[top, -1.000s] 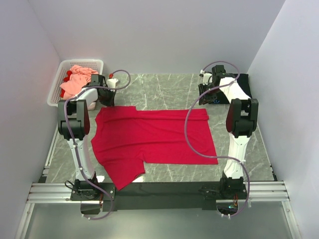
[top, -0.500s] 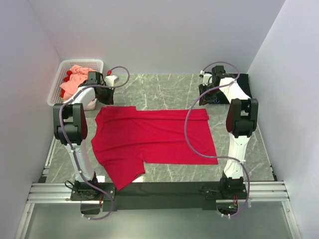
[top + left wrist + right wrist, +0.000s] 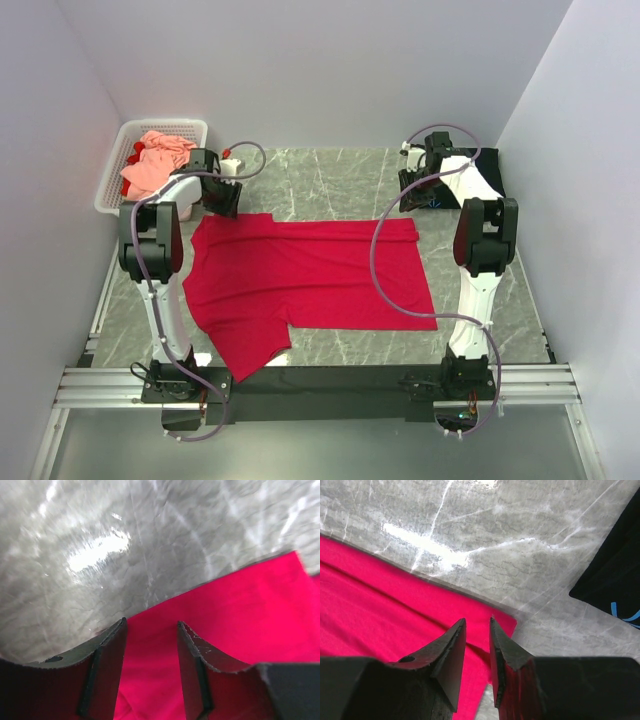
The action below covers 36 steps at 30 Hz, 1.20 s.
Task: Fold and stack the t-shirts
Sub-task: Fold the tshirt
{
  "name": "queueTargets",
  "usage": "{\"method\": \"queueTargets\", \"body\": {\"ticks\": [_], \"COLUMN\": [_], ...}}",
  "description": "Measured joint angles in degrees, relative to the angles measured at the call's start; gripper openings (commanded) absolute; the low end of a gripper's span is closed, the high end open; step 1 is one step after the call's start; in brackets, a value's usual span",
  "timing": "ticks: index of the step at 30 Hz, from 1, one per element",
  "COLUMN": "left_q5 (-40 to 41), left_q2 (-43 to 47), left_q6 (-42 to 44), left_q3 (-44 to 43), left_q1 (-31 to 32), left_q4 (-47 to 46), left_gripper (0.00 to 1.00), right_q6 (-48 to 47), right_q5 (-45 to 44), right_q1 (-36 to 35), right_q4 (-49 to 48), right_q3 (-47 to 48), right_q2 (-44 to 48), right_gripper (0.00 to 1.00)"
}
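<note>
— Where is the red shirt (image 3: 310, 275)?

— Flat on the marble table (image 3: 340, 180), between the two arms; its hem is to the right, and one sleeve points toward the near edge.

— And the left gripper (image 3: 150, 625)?

— It hangs over the shirt's far left corner; in the left wrist view its fingers (image 3: 107, 660) stand clearly apart, and the red cloth and its edge show through the gap; nothing is held between them.

— The right gripper (image 3: 477, 621)?

— It is at the shirt's far right corner (the square hem corner, seen from the right wrist camera); the jaws are only a narrow slit apart, with cloth and bare marble showing through the slit; I see nothing pinched in them, though whether the tips touch the cloth I cannot tell.

— Where are the other shirts?

— The black shirt (image 3: 615, 575) lies on the table just beyond the red shirt's far right corner, apart from it; a small blue mark (image 3: 625, 614) shows on it. The pink shirt (image 3: 155, 160) is bunched up in the white basket (image 3: 110, 185), which sits beyond the red shirt's far left corner against the left wall.

— Is anything folded?

— Partly: the red shirt's far side is folded in along the far edge; nothing is stacked on it.
</note>
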<state>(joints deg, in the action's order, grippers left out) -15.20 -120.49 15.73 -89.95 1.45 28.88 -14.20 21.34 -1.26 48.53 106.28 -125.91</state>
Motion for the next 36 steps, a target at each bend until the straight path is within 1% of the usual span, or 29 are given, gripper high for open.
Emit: {"method": "queueTargets", "body": {"ticks": [3, 4, 5, 6, 8, 9, 12, 17, 20, 24, 29, 34, 36], "left_q5": [1.5, 1.9, 2.1, 2.4, 3.0, 3.1, 3.0, 2.3, 1.3, -0.4, -3.1, -6.3, -7.7], "left_q2": [-1.0, -1.0, -1.0, -1.0, -1.0, -1.0, -1.0, -0.7, 1.4, 8.6, 18.0, 23.3, 24.7], "left_q6": [-0.5, -0.6, -0.7, -0.9, -1.0, -1.1, -1.6, -1.7, -1.4, 0.1, 3.6, 9.1, 12.3], "left_q3": [0.0, 0.0, 0.0, 0.1, 0.3, 0.5, 0.6, 1.0, 3.9, 10.5, 16.2, 22.5, 26.4], "left_q1": [0.0, 0.0, 0.1, 0.1, 0.2, 0.2, 0.2, 0.3, 0.3, 0.3, 0.5, 0.5, 0.5], "left_q4": [-0.2, -0.1, -0.2, -0.4, -0.9, -1.3, -1.7, -2.5, -3.9, -5.5, -7.0, -6.3, -5.3], "left_gripper": [0.50, 0.48, 0.44, 0.35, 0.25, 0.15, 0.01, 0.01, 0.01, 0.01, 0.01, 0.01, 0.01], "right_q6": [0.0, 0.0, 0.0, 0.0, 0.0, 0.0, 0.0, 0.0, 0.0, -0.1, -0.5, -0.9, -1.1], "right_q5": [-0.3, -0.3, -0.3, -0.4, -0.5, -0.5, -0.6, -0.7, -0.7, -0.7, -0.8, -1.0, -1.0], "right_q1": [0.0, 0.0, 0.0, 0.0, 0.0, 0.0, 0.0, 0.0, 0.0, 0.0, 0.0, 0.0, 0.0], "right_q4": [0.0, 0.0, 0.0, 0.0, 0.0, 0.0, 0.0, 0.0, 0.0, 0.0, 0.1, 0.3, 0.3], "right_q3": [0.0, 0.0, 0.0, 0.0, 0.0, 0.0, 0.0, 0.0, 0.0, -0.1, -1.6, -2.5, -2.8], "right_q2": [0.0, 0.0, 0.0, 0.0, 0.0, 0.0, 0.0, -0.1, -0.1, -0.1, 0.0, 0.0, 0.1], "right_gripper": [0.33, 0.33, 0.33, 0.33, 0.33, 0.33, 0.32, 0.32, 0.32, 0.32, 0.31, 0.31, 0.31]}}
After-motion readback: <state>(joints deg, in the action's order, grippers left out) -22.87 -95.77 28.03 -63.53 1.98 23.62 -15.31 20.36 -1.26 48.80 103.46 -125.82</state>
